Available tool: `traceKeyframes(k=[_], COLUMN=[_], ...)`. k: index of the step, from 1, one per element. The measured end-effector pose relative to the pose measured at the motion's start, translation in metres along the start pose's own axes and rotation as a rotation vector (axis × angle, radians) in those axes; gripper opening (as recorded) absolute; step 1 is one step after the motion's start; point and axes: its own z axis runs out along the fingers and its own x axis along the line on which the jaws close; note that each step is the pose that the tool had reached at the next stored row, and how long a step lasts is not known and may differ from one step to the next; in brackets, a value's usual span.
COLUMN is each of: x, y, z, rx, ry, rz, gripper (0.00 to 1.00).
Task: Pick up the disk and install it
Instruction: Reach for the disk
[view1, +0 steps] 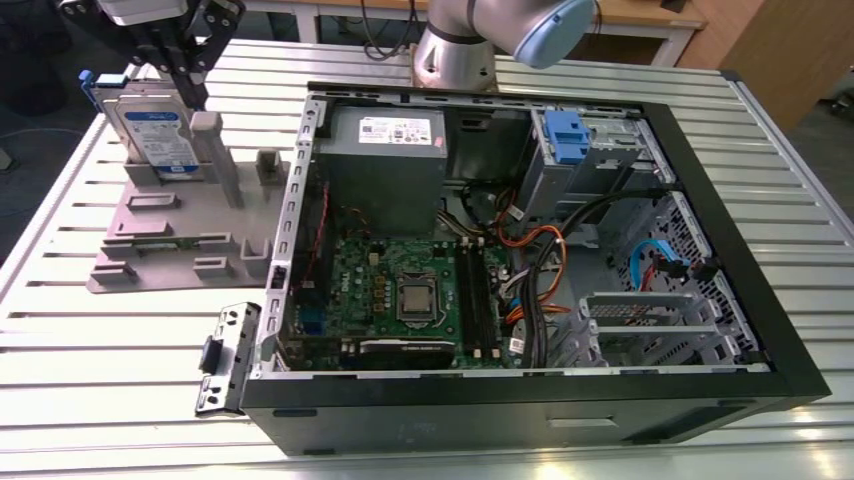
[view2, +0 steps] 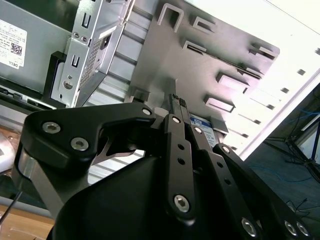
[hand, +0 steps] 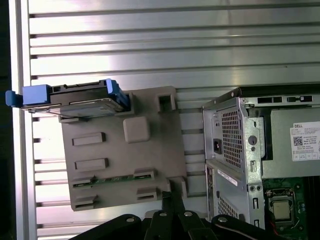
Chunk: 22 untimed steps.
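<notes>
1. In the exterior view, a slatted metal counter (view1: 80, 340) carries an open computer case (view1: 747, 250), which takes up the centre and right of the frame.
2. A grey plastic stand (view1: 160, 240) with upright posts lies on the counter just beside the case, on the exterior view's left.
3. The disk (view1: 151, 135) stands upright on its edge in the far end of that stand, in the upper left of the frame. It is silver with a white-and-blue label and a blue bracket round its edges.
4. The black end effector (view1: 187, 90) hangs above the stand in the upper left corner, its tips just over the disk's top edge as seen from this camera.
5. In the first wrist view, the end effector (hand: 172, 192) has its fingers drawn together with nothing between them. It points at one edge of the stand (hand: 125, 165), while the disk (hand: 75, 100) sits at the opposite edge.
6. Inside the case, a grey metal box (view1: 387, 160) with a white sticker sits at the back, and a blue bracket (view1: 567, 135) sits in the bay at the upper right.
</notes>
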Motion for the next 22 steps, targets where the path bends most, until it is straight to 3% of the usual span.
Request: traceKeyframes(k=[22], x=[0.0049], y=[-0.0004], z=[0.0000], rx=[0.0000], ry=[0.0000], rz=[0.000], gripper=[0.10])
